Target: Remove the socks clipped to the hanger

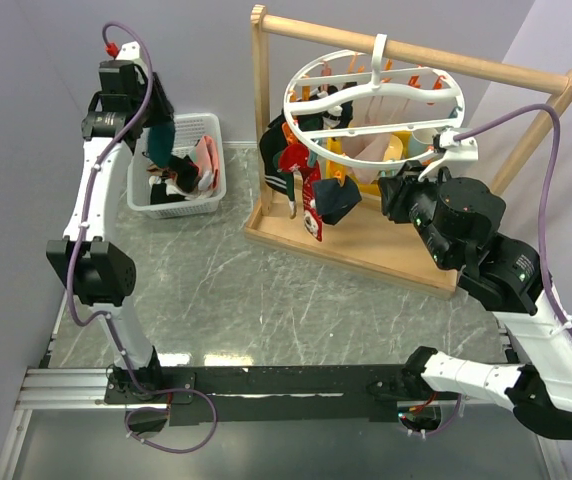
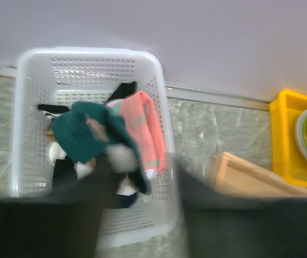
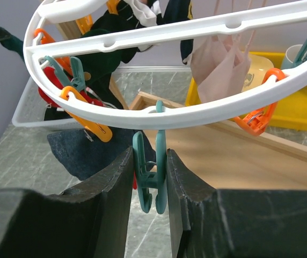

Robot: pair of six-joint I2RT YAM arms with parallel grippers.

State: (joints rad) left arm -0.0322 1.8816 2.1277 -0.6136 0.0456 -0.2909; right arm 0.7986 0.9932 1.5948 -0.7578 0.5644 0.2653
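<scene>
1. Right gripper is closed narrowly on a teal clip of the hanger, which hangs from a wooden frame with socks clipped on.
2. Left gripper hangs above a white basket with a dark teal sock; blur hides its grip, so I cannot tell.

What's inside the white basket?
Socks in the basket: a pink one, and black-and-white ones, with a dark teal one above them. Whatever lies under the pile is covered, so I cannot tell.
</scene>
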